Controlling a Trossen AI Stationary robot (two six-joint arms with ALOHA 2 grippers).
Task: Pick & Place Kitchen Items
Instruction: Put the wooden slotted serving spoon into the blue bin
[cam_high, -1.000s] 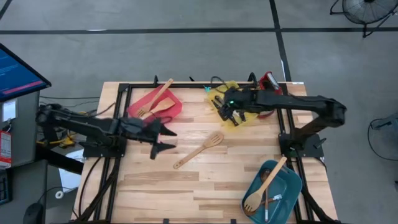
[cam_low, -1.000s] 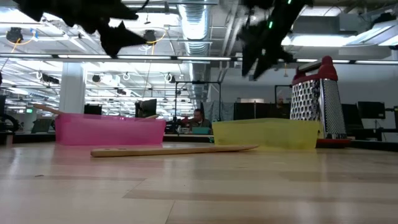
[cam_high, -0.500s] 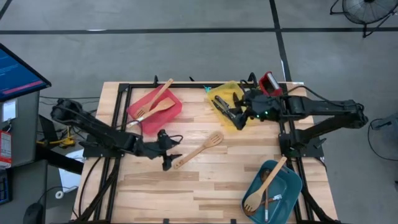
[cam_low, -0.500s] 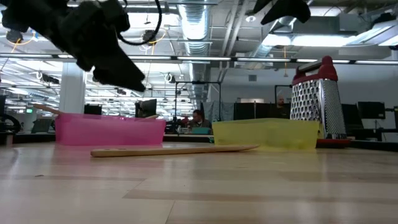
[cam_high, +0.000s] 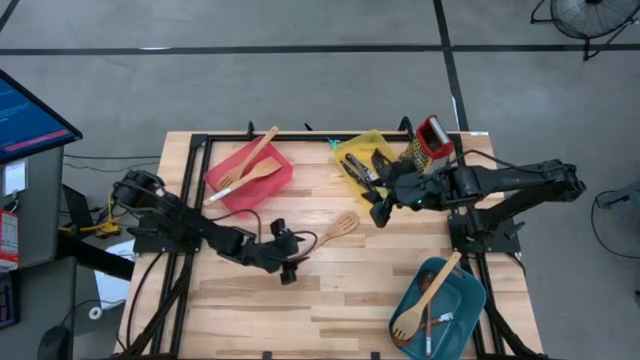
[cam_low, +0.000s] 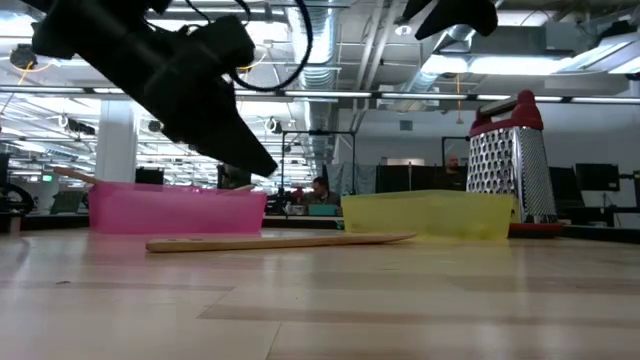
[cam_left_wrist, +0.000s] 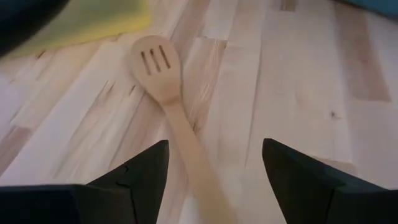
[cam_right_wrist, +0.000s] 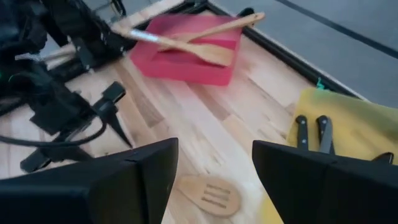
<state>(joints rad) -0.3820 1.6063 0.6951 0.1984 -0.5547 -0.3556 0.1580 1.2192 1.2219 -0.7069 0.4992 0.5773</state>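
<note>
The slotted wooden turner (cam_high: 335, 230) lies flat near the table's (cam_high: 350, 300) centre, head toward the yellow tray (cam_high: 352, 152). The left gripper (cam_high: 288, 259) hangs over its handle end, jaws spread wide, holding nothing. The right gripper (cam_high: 378, 207) hovers just off the yellow tray's near edge, jaws apart and empty. Black-handled knives (cam_high: 358, 167) lie in that tray along its left side.
</note>
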